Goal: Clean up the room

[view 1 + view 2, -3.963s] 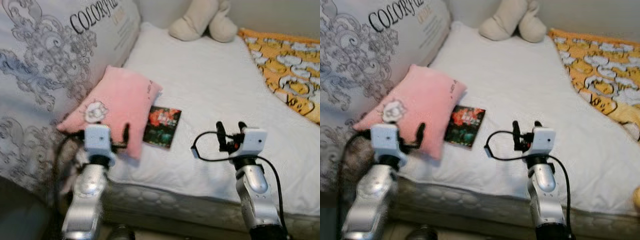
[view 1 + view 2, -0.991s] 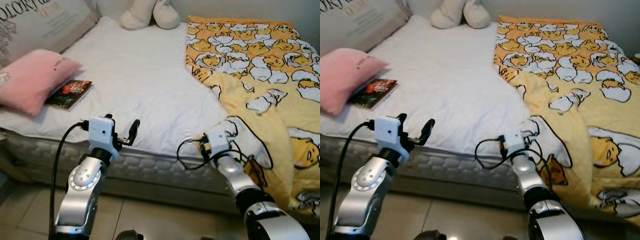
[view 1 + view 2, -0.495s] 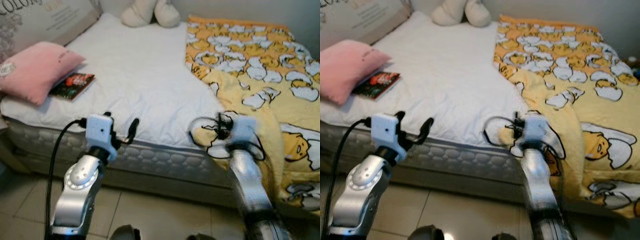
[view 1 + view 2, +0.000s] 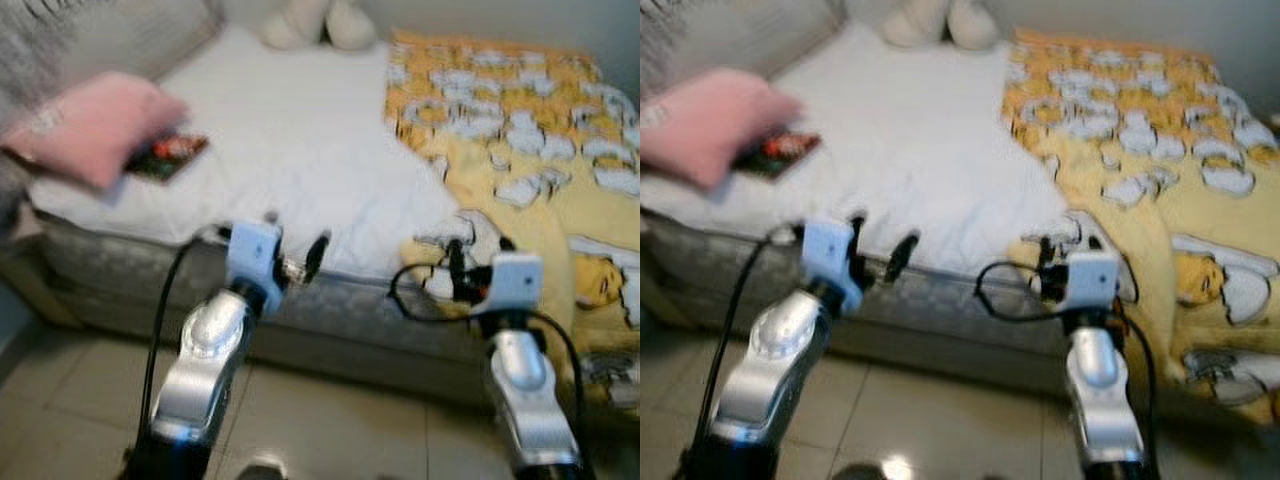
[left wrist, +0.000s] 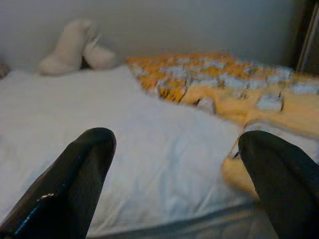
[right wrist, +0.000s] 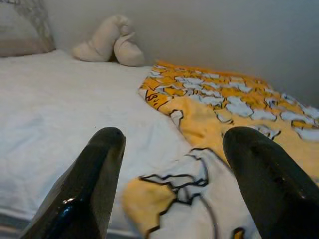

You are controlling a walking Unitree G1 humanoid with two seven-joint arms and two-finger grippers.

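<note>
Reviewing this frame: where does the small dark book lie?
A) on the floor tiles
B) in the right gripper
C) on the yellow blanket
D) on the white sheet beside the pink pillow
D: the book lies on the white sheet, right next to the pink pillow, far from the yellow blanket.

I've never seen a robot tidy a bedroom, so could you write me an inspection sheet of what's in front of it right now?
Surface: bed with white sheet, mattress edge facing the robot.
Job's things: yellow patterned blanket rumpled over the bed's right side, hanging over the edge; pink pillow at left; book beside it, partly under it.
Clutter: cream plush toy at the far wall.
Grippers: left tool open, short of the mattress; right tool open, facing the blanket's hanging corner.
Cables: black cable looping at each wrist.
Surroundings: tiled floor, large patterned cushion, plain wall; head views blurred.
</note>
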